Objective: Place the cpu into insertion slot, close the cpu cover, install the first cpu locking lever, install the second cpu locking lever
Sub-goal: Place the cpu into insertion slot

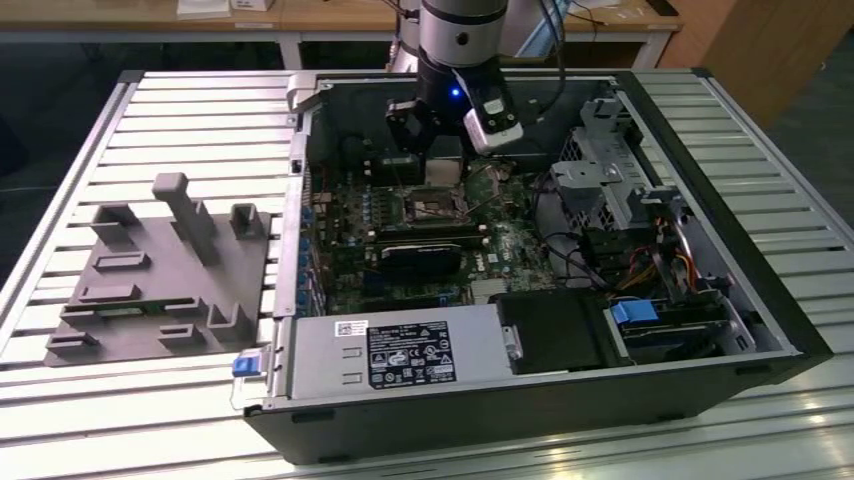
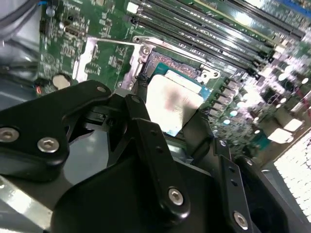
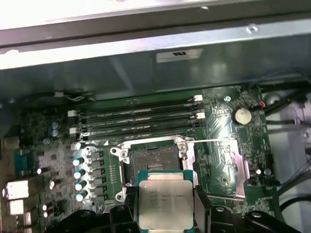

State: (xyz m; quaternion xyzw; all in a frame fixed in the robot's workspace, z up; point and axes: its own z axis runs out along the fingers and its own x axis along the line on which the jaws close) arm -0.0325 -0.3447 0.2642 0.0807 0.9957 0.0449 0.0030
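Gripper jaws clenched on the cpu, held just off the open insertion slot at exterior-view centre, cpu cover flipped aside; likely needs chip edges squared to the rim, kept level.

Robotics lab or workshop: slatted aluminium table, opened computer case, grey fixture plate, wooden worktop behind.

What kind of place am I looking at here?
Probably a robotics lab or test workshop. An opened desktop computer case lies on a slatted metal table, a robot's tool holds a cpu near the motherboard socket, and wooden desks stand behind.
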